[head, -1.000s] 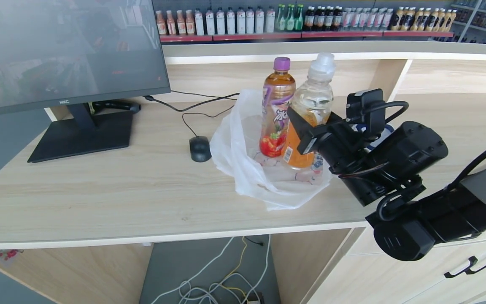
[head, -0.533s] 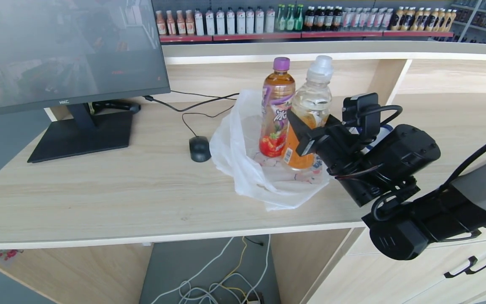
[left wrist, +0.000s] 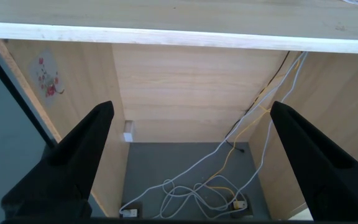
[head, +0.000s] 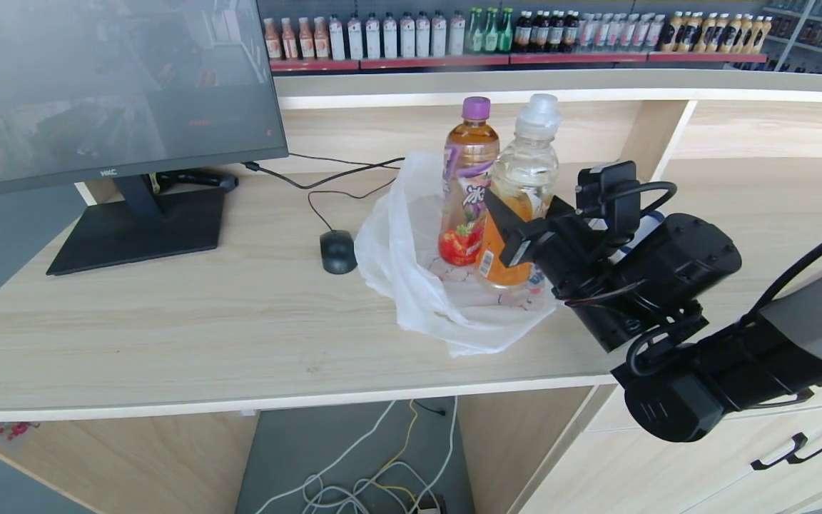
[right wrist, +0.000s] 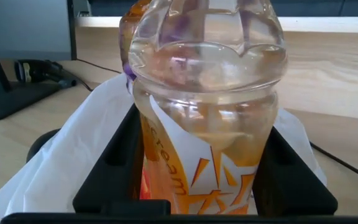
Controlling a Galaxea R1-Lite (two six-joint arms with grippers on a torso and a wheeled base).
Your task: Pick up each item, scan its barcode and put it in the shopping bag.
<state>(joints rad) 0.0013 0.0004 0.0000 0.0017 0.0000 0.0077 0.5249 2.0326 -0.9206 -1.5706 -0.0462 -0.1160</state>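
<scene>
At the counter (head: 168, 321), left jaws gape; right jaws clamp orange bottle (head: 523, 178) over bag (head: 411, 285).

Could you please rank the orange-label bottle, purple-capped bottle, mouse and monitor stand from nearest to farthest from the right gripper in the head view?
1. Orange-label bottle: held by the right gripper.
2. Purple-capped bottle: just to its left.
3. Mouse: farther left on the counter.
4. Monitor stand: far left.

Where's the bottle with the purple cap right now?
Head view: the purple-capped bottle stands upright in the white shopping bag, right of the mouse and just left of the orange-label bottle in the right gripper.
</scene>
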